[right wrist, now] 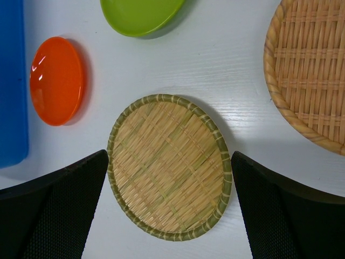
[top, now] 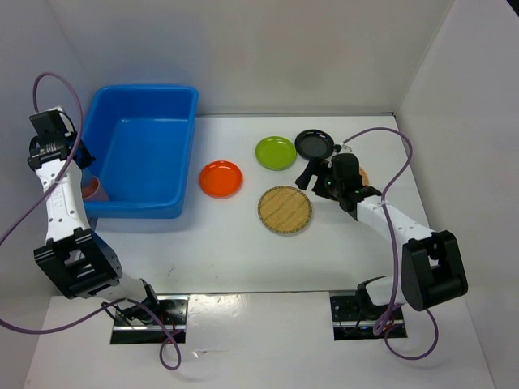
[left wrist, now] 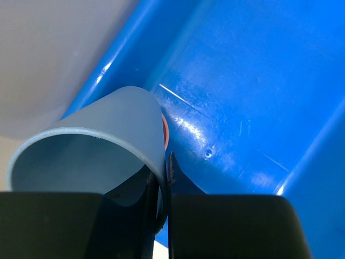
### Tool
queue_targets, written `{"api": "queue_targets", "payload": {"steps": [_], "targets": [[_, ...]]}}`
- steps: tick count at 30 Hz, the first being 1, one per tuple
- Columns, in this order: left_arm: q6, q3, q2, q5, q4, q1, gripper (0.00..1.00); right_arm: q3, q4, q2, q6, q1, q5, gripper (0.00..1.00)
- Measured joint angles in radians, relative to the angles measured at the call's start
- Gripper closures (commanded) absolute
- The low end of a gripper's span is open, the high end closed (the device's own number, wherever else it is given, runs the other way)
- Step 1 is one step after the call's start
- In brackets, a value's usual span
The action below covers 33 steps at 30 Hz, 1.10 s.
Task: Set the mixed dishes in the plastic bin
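The white flat surface [top: 243, 251] carries a large bright blue rectangular plastic bin [top: 134, 212] on its left side. A round orange plate [top: 220, 178] lies near the bin's right wall, not touching it. Farther back lie a round lime-green plate [top: 276, 152] and, just beside it, a round black plate [top: 313, 143]. Nearer the front lies a tan woven round plate with a greenish rim [top: 285, 210]. A second tan woven round plate [right wrist: 318, 70] lies to its right.

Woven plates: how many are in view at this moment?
2. One woven plate lies on the table near the middle, in front of the lime-green plate. The second woven plate lies to its right, cut off in the right wrist view and mostly covered from above.
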Motion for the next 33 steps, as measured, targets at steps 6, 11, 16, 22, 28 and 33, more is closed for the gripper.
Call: {"api": "queue_targets", "payload": {"steps": [6,11,16,22,28,33], "targets": [[0.0,0.0,0.01,0.016,0.02,0.005,1.0,0.015,0.0,0.024,-0.005,0.0,-0.014,0.01],[0.0,-0.007,0.029,0.034,0.032,0.005,1.0,0.025,0.001,0.027,-0.012,0.0,-0.016,0.01],[0.0,-0.021,0.048,0.034,0.044,0.005,1.0,0.034,0.001,0.034,-0.014,0.0,-0.016,0.01],[0.0,-0.027,0.065,0.035,0.037,0.013,1.0,0.035,0.0,0.045,-0.016,0.0,-0.016,0.01],[0.001,-0.026,0.068,0.06,-0.003,0.013,0.98,0.035,0.0,0.056,-0.016,0.0,-0.02,0.01],[0.001,-0.026,0.069,0.063,-0.025,0.013,0.98,0.035,0.0,0.057,-0.017,0.0,-0.023,0.01]]}}
